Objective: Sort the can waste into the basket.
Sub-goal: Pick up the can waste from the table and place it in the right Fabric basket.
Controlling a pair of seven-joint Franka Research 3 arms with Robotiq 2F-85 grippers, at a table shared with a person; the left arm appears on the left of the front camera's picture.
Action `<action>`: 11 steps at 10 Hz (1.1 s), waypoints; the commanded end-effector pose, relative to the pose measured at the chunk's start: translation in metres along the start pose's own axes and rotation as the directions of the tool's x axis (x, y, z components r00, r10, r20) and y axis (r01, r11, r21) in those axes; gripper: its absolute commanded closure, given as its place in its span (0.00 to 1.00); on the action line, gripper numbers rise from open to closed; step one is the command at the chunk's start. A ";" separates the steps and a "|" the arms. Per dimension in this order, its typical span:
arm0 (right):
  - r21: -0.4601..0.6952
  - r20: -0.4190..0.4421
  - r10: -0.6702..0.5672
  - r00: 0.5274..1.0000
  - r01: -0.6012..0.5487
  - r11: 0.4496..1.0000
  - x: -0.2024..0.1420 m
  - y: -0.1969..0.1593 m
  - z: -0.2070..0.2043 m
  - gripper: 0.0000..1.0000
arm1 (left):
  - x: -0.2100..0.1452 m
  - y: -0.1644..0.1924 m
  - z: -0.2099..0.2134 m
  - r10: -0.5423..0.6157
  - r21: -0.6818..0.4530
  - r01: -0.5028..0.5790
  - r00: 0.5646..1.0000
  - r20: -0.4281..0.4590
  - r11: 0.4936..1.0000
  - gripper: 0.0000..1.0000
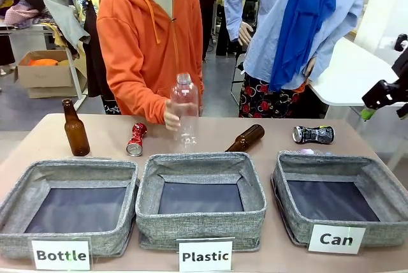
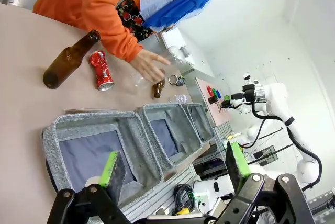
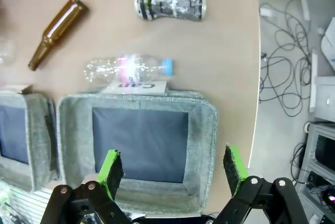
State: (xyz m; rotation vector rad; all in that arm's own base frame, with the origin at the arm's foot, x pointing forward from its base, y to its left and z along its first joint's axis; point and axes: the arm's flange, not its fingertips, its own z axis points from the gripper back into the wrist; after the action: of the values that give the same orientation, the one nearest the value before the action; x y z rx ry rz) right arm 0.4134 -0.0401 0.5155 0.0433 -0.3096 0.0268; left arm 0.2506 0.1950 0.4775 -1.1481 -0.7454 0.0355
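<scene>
Quick status from our side: both cans are out on the table [image 1: 38,136], neither one in the bin. The red can [image 1: 136,139] lies on its side behind the gap between the Bottle bin [image 1: 83,166] and the Plastic bin [image 1: 255,190], with the upright brown bottle [image 1: 75,127] just to its left. The dark can [image 3: 170,5] lies on its side too, over on the right, on the far side of the Can basket [image 3: 207,145] and a bit apart from its far wall. Between that can and the basket we spot a small clear bottle [image 3: 128,69] with a blue cap, lying right along the basket's far wall. A second brown bottle [image 1: 246,138] lies tipped over behind the Plastic bin's far right corner.

The person in the orange hoodie has a hand [image 1: 171,117] wrapped around a clear plastic bottle [image 1: 185,97], which stands upright on the table between the red can and the second brown bottle.

Grippers: our left gripper [image 2: 174,164] is spread wide and grips nothing, with the Bottle bin right under its fingers in the wrist view. Our right gripper [image 3: 172,167] is also wide apart and grips nothing, looking straight down over the Can basket's near wall. From the front it hangs up high by the table's right edge.
</scene>
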 end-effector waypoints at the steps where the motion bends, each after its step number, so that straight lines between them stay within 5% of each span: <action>1: -0.051 0.034 0.080 0.996 -0.078 0.996 0.035 0.012 -0.010 0.00 | 0.003 -0.001 0.000 -0.023 -0.022 0.024 1.000 0.017 0.999 0.00; 5: -0.016 -0.035 0.138 0.990 -0.138 0.990 0.122 0.005 -0.076 0.00 | 0.003 -0.001 0.000 -0.023 -0.022 0.024 1.000 0.017 0.999 0.00; 11: 0.164 -0.086 0.322 0.943 -0.306 0.938 0.182 -0.024 -0.140 0.00 | 0.003 -0.001 0.000 -0.023 -0.022 0.024 1.000 0.017 0.999 0.00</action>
State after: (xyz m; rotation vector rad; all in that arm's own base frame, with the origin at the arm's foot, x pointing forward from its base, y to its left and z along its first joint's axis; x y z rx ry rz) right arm 0.6209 -0.0456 0.4306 0.0896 -0.2240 0.3175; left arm 0.2503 0.1956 0.4779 -1.1494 -0.7461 0.0351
